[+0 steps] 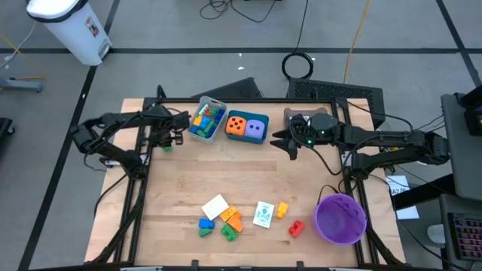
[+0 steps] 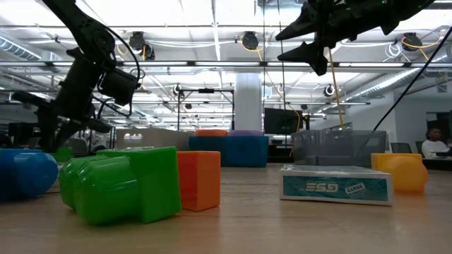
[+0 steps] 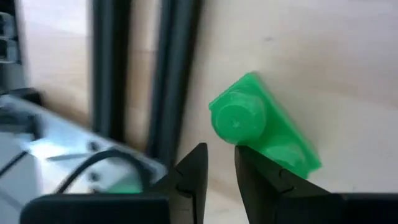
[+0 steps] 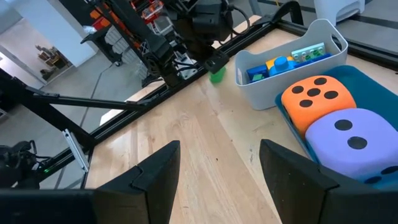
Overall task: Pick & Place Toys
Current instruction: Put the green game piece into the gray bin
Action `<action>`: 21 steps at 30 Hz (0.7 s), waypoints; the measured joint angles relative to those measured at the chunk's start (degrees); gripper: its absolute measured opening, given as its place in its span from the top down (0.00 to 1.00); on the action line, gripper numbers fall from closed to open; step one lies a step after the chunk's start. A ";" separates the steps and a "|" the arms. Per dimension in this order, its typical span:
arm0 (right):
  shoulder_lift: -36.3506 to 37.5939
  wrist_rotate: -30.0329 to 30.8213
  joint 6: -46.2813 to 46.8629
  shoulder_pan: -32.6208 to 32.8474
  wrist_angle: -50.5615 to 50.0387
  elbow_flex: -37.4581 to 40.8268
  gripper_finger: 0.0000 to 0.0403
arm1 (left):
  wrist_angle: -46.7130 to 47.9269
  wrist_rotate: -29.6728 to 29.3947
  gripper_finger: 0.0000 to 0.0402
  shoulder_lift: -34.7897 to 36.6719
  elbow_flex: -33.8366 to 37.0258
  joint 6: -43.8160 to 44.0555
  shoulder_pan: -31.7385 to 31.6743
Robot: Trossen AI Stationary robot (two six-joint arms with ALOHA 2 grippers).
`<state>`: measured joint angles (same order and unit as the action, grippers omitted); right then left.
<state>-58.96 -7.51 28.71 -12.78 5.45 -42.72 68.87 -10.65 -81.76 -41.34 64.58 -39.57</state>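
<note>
- High view: the left gripper (image 1: pixel 167 143) sits at the table's far left edge, fingers nearly together around a green brick (image 3: pixel 264 130), clasping it.
- Grey tray (image 1: pixel 205 128) holds bricks; teal tray (image 1: pixel 247 138) holds orange die (image 1: pixel 237 126) and purple die (image 1: pixel 257 128).
- Right gripper (image 1: pixel 288 143) hovers spread, empty.

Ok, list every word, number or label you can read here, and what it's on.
"ESD": on the side of the flat white card lying on the table; the smaller print beside it is too blurred to read.
Card face in the high view: too small to read.
Nothing else legible.
</note>
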 joint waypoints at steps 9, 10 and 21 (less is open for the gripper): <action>0.00 -0.02 -0.05 0.00 0.00 -0.02 0.47 | -4.19 1.90 0.78 0.00 0.00 -5.68 0.00; 0.00 -0.02 -0.05 0.00 0.00 0.00 0.47 | -4.69 2.29 0.78 0.00 0.00 -6.44 0.00; 0.00 -0.02 -0.92 0.00 0.00 0.00 0.47 | -4.44 2.96 0.78 3.04 -3.78 -16.45 0.00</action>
<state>-58.96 -7.53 27.79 -12.78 5.45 -42.72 64.42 -7.69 -78.72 -45.12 48.13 -39.57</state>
